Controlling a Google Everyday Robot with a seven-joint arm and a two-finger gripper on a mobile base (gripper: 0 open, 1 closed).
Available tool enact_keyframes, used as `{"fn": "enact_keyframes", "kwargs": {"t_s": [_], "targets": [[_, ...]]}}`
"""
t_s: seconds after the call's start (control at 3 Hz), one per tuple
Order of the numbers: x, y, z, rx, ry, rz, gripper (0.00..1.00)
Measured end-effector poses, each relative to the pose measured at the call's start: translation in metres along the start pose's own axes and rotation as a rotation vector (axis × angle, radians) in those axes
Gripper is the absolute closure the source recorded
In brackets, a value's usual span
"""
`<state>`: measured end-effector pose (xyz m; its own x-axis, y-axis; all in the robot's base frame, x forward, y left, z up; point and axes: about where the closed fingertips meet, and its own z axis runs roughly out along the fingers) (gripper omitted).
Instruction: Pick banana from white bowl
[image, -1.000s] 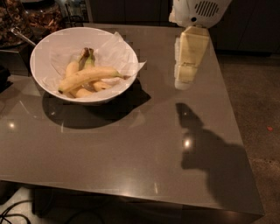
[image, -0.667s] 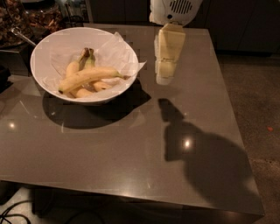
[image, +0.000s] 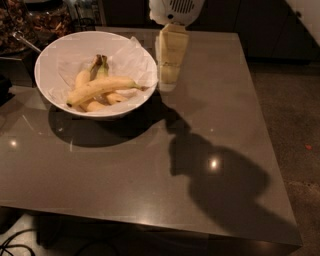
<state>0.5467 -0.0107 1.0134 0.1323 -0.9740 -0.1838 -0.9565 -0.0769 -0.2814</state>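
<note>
The banana (image: 100, 87) is lying across the middle of the white bowl (image: 95, 113), its thin stem pointing towards 3 o'clock and its blunt end towards 9 o'clock. It is resting on top of shorter bananas (image: 83, 78), whose dark stems (image: 100, 62) are sticking up at 12 o'clock behind it. Crinkled white paper (image: 136, 54) is lining the bowl and rising past the rim at 2 o'clock, between the fruit and the gripper (image: 169, 85).

The gripper is hanging just beside the bowl's rim at 3 o'clock, outside the bowl and clear of the banana, pointing down at the surface (image: 125, 185); whether its jaws are spread or pressed together cannot be told. The arm's shadow (image: 220, 175) is falling on the surface at 5 o'clock from the bowl.

A thin metal rod (image: 24, 42) is slanting in at 10 o'clock, near dark clutter (image: 47, 20) beyond the surface's edge. Cables (image: 10, 245) are lying on the floor at 7 o'clock.
</note>
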Motion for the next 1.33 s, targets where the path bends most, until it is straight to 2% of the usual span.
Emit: {"fn": "enact_keyframes", "kwargs": {"t_s": [0.33,0.67,1.33], "targets": [[-0.030,-0.015,0.019,-0.018,0.022,-0.078,0.00],[-0.048,-0.025,0.040,-0.039,0.048,-0.130,0.00],[-0.068,-0.049,0.077,-0.068,0.083,-0.172,0.08]]}}
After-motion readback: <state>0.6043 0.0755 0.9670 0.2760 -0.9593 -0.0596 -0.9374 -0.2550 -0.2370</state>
